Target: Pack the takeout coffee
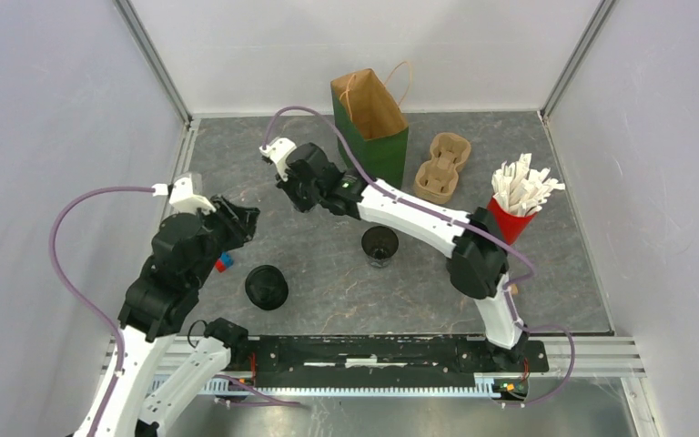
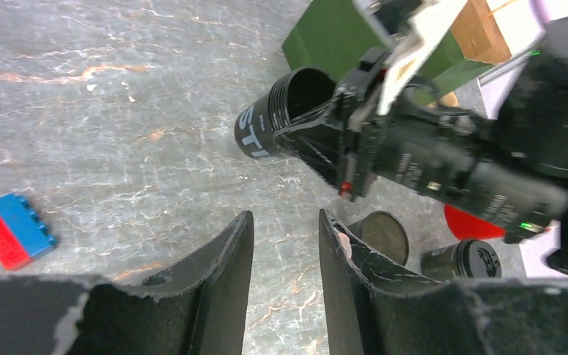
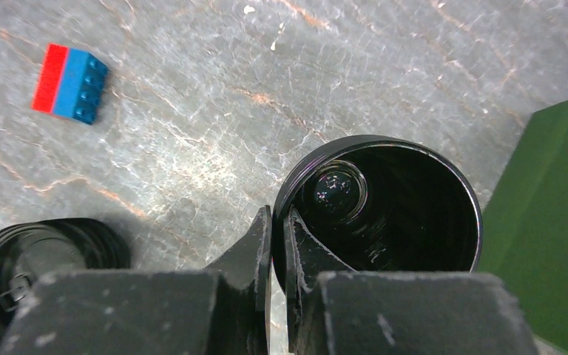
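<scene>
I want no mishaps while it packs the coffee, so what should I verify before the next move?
1. Right end effector grip: shut on the rim of the held cup, one finger inside, one outside: ok.
2. Lid on the held cup: none, mouth open: not ok.
3. Held cup lifted clear of the table: cannot tell.
4. Green bag upright with its mouth open: ok.
5. Left end effector free: jaws apart, nothing between them: ok.
</scene>
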`<state>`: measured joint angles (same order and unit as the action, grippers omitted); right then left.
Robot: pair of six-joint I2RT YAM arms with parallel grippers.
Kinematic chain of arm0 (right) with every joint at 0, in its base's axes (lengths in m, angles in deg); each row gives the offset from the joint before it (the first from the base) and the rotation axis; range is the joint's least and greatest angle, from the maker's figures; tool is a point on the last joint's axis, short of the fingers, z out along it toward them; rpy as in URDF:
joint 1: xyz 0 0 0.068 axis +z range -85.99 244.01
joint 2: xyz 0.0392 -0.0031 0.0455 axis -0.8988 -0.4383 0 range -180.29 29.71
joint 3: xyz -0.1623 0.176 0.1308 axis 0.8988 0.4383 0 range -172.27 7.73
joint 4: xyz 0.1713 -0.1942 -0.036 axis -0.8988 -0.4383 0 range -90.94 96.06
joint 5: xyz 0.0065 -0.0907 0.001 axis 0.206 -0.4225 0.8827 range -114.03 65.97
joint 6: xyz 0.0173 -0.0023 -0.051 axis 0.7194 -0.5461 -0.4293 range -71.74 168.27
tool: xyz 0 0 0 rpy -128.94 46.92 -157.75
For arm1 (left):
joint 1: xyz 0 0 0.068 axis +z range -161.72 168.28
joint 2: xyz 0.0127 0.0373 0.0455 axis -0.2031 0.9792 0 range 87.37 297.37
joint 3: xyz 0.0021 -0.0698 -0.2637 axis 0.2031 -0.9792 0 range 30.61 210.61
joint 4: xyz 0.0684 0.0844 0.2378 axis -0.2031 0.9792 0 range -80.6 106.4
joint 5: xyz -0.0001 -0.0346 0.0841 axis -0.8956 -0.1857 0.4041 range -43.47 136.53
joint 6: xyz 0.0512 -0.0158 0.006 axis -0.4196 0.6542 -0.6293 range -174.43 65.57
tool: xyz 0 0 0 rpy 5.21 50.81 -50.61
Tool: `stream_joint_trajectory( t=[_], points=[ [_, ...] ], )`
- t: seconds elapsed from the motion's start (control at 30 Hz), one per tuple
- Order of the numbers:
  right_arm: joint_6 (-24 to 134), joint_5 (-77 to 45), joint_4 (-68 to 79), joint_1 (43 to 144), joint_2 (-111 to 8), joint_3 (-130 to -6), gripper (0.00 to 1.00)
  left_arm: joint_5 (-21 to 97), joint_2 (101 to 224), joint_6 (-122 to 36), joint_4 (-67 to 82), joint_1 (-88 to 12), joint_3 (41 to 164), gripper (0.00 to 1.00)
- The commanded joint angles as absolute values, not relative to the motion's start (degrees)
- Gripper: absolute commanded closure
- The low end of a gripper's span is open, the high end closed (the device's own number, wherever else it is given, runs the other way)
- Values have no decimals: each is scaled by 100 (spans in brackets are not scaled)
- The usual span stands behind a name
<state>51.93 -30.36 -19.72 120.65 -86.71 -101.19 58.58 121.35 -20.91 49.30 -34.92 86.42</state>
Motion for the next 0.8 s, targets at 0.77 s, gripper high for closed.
stream_joint_trajectory(
  t=[0.77],
  points=[
    [4573, -3106, -1478, 12170, -9861, -10672, 82, 6235, 11984, -2392, 4974, -3470, 8202, 55]
  ],
)
